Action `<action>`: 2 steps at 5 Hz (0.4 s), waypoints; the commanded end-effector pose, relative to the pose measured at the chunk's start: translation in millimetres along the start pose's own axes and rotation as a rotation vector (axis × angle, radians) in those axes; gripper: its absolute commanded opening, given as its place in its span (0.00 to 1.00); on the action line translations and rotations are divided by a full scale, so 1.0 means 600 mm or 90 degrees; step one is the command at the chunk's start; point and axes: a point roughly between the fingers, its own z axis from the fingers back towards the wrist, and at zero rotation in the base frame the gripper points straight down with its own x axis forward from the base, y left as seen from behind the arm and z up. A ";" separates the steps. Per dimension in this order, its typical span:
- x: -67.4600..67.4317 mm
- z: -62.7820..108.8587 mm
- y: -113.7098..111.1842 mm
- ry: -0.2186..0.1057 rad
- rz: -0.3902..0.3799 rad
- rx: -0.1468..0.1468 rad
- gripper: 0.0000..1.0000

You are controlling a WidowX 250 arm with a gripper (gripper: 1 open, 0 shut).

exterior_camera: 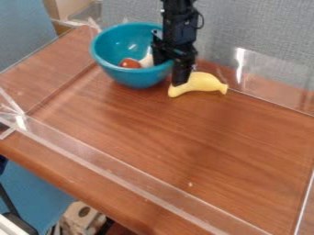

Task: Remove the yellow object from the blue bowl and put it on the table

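Yellow, smooth and gently curved, a banana-shaped toy (199, 85) is lying on the reddish-brown, wood-grained tabletop (172, 147), just beside the round, glossy teal-blue bowl (117, 46). We are seeing the black hand (171, 62) reaching down at the bowl's rim, near the toy; we cannot tell whether its fingers are spread or pinching the rim. Inside the bowl, a red-brown and white piece (138, 61) is resting.
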 end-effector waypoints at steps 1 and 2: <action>-0.003 0.000 0.016 -0.025 0.030 0.011 0.00; 0.002 0.025 0.019 -0.033 0.036 0.011 0.00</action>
